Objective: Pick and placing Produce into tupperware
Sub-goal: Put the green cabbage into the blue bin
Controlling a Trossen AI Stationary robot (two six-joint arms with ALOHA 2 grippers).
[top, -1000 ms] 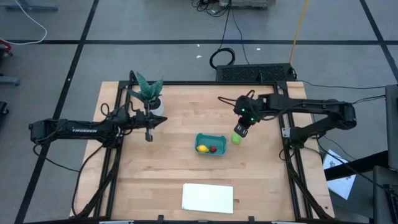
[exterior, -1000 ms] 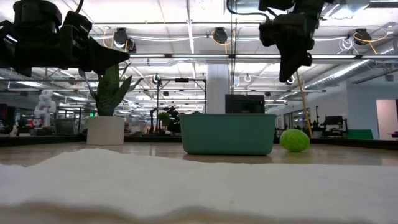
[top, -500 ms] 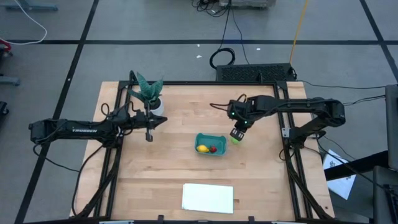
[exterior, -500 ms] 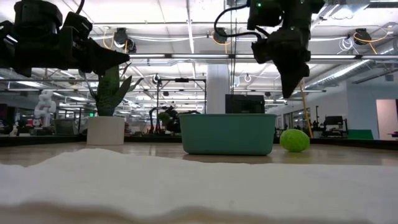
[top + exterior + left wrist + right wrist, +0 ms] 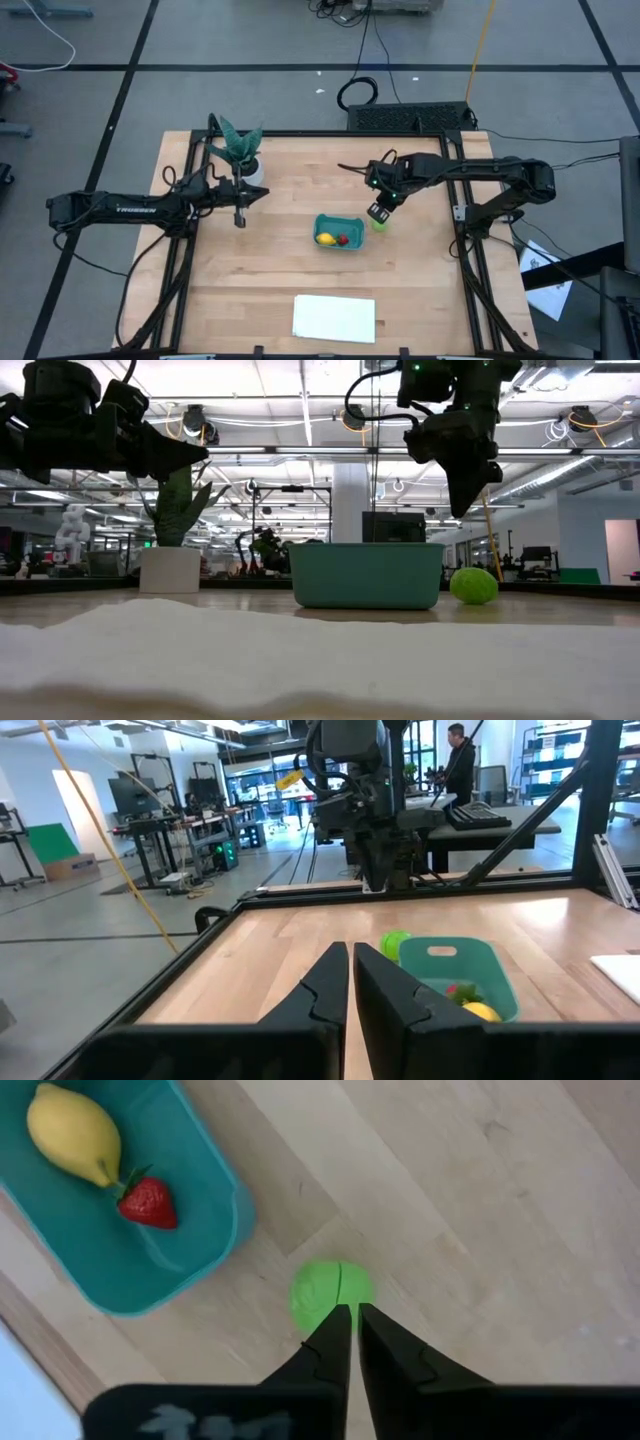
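The teal tub stands mid-table with the yellow lemon and the red strawberry lying in it; they also show in the right wrist view, tub, lemon, strawberry. The green ball rests on the wood just right of the tub. My right gripper is shut and empty, pointing down, above the ball and clear of it. My left gripper is shut and empty, hovering left of the tub.
A spiky green plant in a white pot stands at the far left, close to my left arm. A flat white sheet lies near the front edge. Bare wood lies right of the ball and between tub and sheet.
My right gripper has come down toward the green ball and a little toward the table's left, still shut. The ball and the tub have stayed where they were.
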